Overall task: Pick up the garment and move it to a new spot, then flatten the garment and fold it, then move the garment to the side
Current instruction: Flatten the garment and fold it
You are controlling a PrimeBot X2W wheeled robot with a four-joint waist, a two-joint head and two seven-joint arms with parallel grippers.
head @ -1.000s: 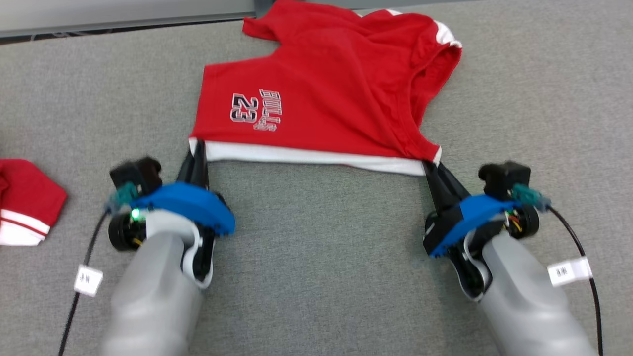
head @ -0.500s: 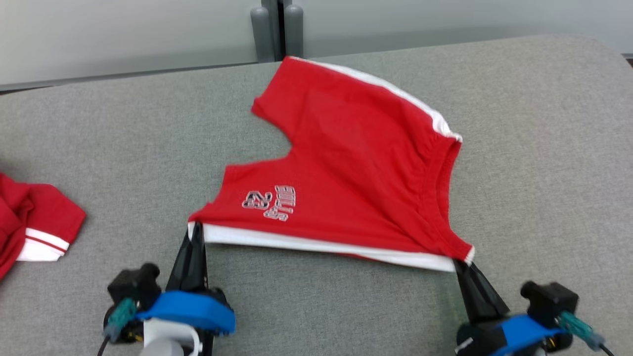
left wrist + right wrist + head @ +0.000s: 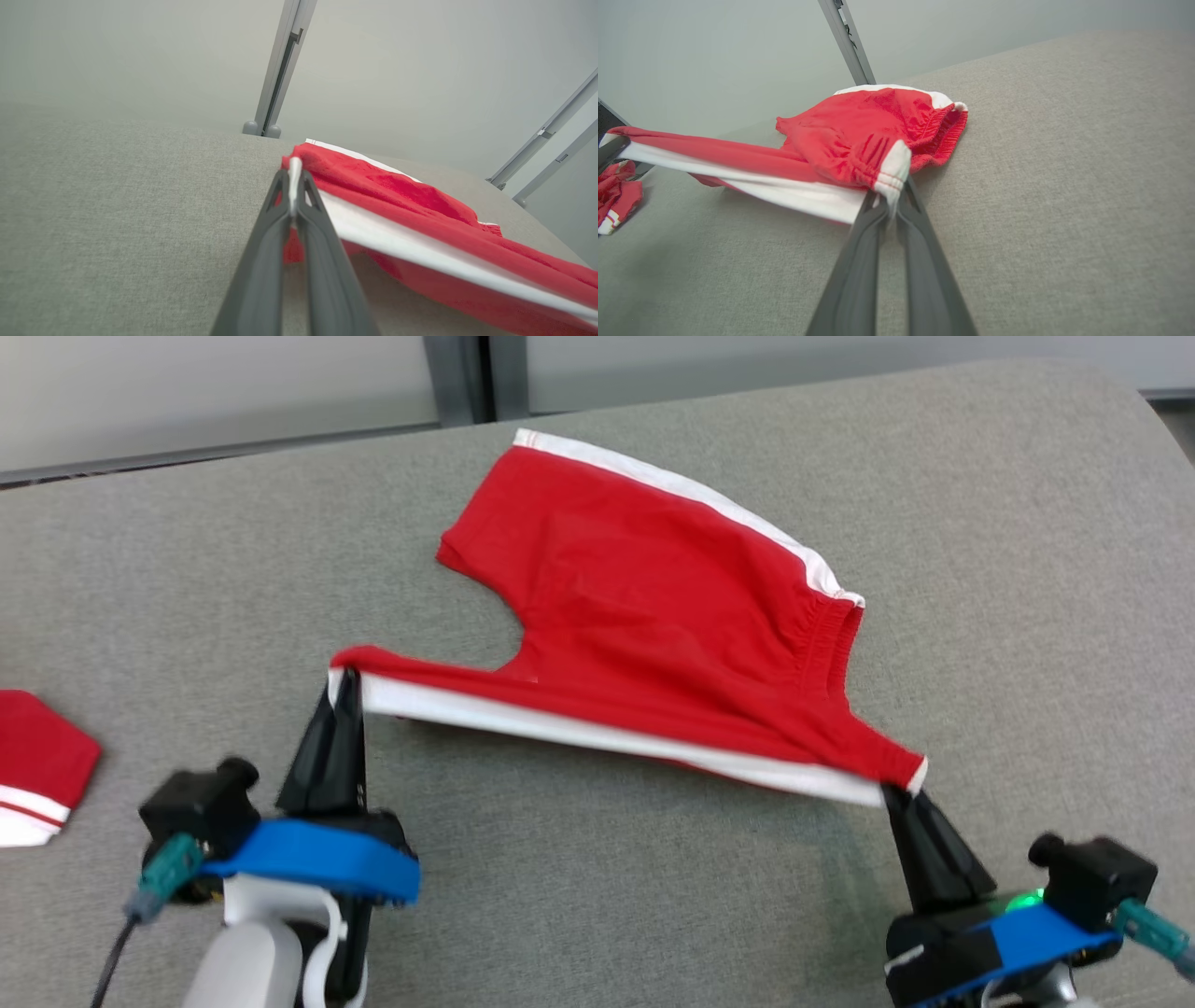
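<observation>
The garment (image 3: 653, 616) is a pair of red shorts with white trim, lying partly on the grey table (image 3: 597, 896). Its near white-banded edge is lifted off the cloth and stretched between both grippers. My left gripper (image 3: 345, 679) is shut on the garment's left corner (image 3: 295, 169). At the lower right, my right gripper (image 3: 898, 791) is shut on the other corner, by the elastic waistband (image 3: 893, 173). The far part of the garment (image 3: 878, 116) rests on the table.
A second red and white piece of clothing (image 3: 37, 770) lies at the table's left edge, also in the right wrist view (image 3: 616, 196). A grey post (image 3: 471, 378) and pale wall stand behind the table. The table's right corner (image 3: 1134, 401) curves off.
Both grippers have lifted the near edge and carried it away from me over the garment, so the printed front has turned out of sight. The head camera has shifted too.
</observation>
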